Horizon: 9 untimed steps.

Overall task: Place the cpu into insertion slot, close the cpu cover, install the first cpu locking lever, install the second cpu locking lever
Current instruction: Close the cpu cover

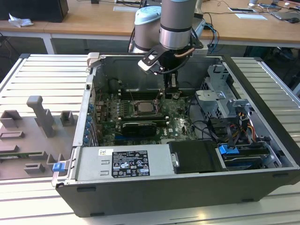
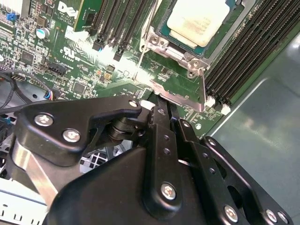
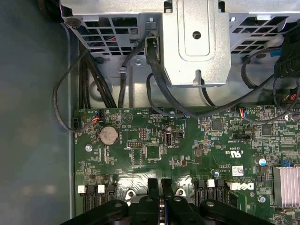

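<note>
Pale silvery-beige cpu (image 2: 194, 21) seated by open silvery cpu cover (image 2: 178, 54), gripper (image 3: 159, 183) closed, just beside

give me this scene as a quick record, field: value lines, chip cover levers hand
chip: pale face up, seated in the socket
cover: metal frame standing open beside the chip
levers: two thin rods angled up beside the socket
hand: fingers close together, nothing seen between them, low over the green board beside the socket
setting: open computer case
</note>
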Tool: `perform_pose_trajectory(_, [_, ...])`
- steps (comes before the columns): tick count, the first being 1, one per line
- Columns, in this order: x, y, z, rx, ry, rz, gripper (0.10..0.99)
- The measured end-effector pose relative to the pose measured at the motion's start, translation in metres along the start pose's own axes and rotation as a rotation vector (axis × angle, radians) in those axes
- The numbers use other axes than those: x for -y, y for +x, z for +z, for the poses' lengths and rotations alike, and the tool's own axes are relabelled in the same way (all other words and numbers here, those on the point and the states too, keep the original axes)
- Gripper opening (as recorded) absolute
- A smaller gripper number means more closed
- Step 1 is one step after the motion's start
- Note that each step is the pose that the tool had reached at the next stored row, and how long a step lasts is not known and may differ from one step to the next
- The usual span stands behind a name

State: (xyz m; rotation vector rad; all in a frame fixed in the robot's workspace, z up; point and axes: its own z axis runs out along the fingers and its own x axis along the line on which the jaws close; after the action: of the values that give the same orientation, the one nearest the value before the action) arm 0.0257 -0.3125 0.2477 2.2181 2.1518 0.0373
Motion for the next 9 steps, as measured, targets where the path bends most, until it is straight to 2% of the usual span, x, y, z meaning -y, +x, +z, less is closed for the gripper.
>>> perform_pose_trajectory(9, [0.0029,-0.0001,-0.0002,0.0,0.0,0.0,0.169])
